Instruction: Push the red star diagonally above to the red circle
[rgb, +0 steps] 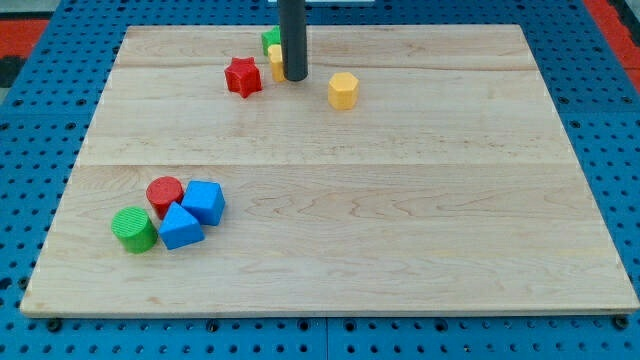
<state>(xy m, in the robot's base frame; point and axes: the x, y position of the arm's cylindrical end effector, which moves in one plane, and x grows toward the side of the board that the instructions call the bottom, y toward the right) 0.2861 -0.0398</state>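
The red star (242, 77) lies near the view's top, left of centre. The red circle (164, 193) sits at the lower left, touching a blue block (205, 201) and a blue triangular block (180, 227). My tip (294, 77) is down on the board just right of the red star, with a small gap between them. The rod hides part of a yellow block (275, 62) and a green block (270, 40) right behind it.
A yellow hexagon (343, 90) lies right of my tip. A green circle (133, 229) sits at the left of the lower cluster. The wooden board (400, 220) rests on a blue pegboard surface (30, 150).
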